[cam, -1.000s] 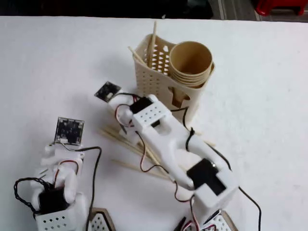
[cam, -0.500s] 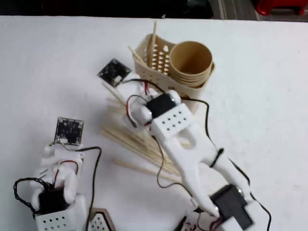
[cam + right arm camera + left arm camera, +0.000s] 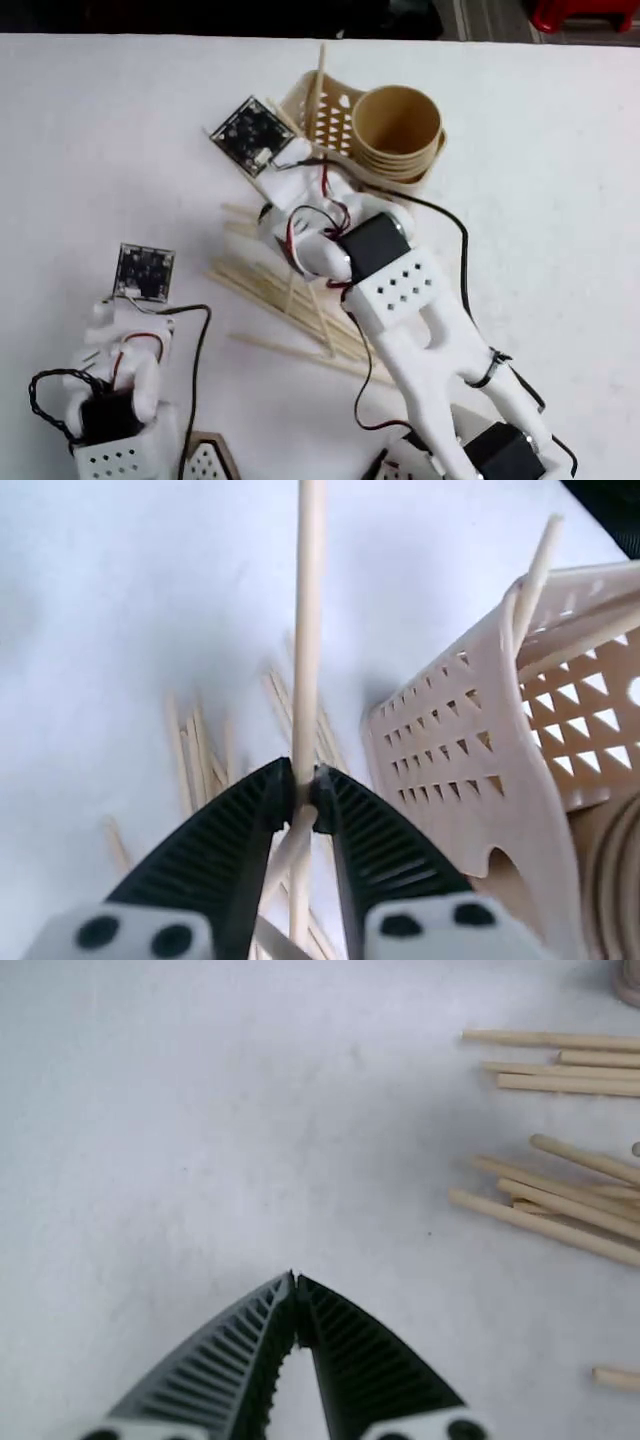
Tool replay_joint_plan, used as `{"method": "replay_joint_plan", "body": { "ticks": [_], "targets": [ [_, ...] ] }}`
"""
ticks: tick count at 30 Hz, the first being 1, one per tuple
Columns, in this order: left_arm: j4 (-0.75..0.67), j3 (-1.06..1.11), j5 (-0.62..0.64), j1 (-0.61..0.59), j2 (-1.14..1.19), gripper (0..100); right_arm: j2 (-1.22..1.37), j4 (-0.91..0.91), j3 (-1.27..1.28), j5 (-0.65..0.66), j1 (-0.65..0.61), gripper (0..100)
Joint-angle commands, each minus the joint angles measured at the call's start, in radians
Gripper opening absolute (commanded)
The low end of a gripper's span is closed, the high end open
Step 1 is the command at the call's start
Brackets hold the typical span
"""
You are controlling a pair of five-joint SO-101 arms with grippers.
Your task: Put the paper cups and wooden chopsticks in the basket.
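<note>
The perforated cream basket (image 3: pixel 303 108) stands at the back of the table. It holds a stack of paper cups (image 3: pixel 396 127) and a few upright wooden chopsticks (image 3: pixel 319 75). Many loose chopsticks (image 3: pixel 262 293) lie fanned on the table in front of it. My right gripper (image 3: pixel 300 778) is shut on one chopstick (image 3: pixel 306 630), held just beside the basket wall (image 3: pixel 470 730) and above the pile (image 3: pixel 190 750). My left gripper (image 3: pixel 295 1282) is shut on nothing, low over bare table at the front left, with chopstick ends (image 3: pixel 560 1215) off to one side.
The right arm (image 3: pixel 400 300) stretches across the pile from the front right toward the basket. The left arm (image 3: pixel 118 375) sits folded at the front left corner. White table lies open to the left and right of the basket.
The right arm has swung from over the pile toward the basket's left corner, carrying a chopstick up with it. The left arm has stayed still.
</note>
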Motion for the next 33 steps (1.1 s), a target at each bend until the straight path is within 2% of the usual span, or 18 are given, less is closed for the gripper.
{"method": "replay_joint_plan", "body": {
  "ticks": [1,12,16,20,27,33],
  "targets": [
    [-0.014,-0.003,-0.012,-0.008,-0.008,2,-0.035,-0.05,-0.031,0.0,0.007,1.9],
    [-0.014,-0.003,-0.012,-0.008,-0.008,2,-0.041,-0.242,-0.114,-0.002,0.007,1.9],
    [-0.014,-0.003,-0.012,-0.008,-0.008,2,-0.041,-0.263,-0.201,-0.071,0.007,1.9],
    [-0.014,-0.003,-0.012,-0.008,-0.008,2,-0.041,-0.338,-0.256,-0.084,0.042,1.9],
    [-0.014,-0.003,-0.012,-0.008,-0.008,2,-0.031,-0.59,-0.232,-0.086,0.145,1.9],
    [-0.015,-0.003,-0.012,-0.008,-0.008,2,-0.031,-0.955,-0.021,-0.086,0.196,1.9]
  ]
}}
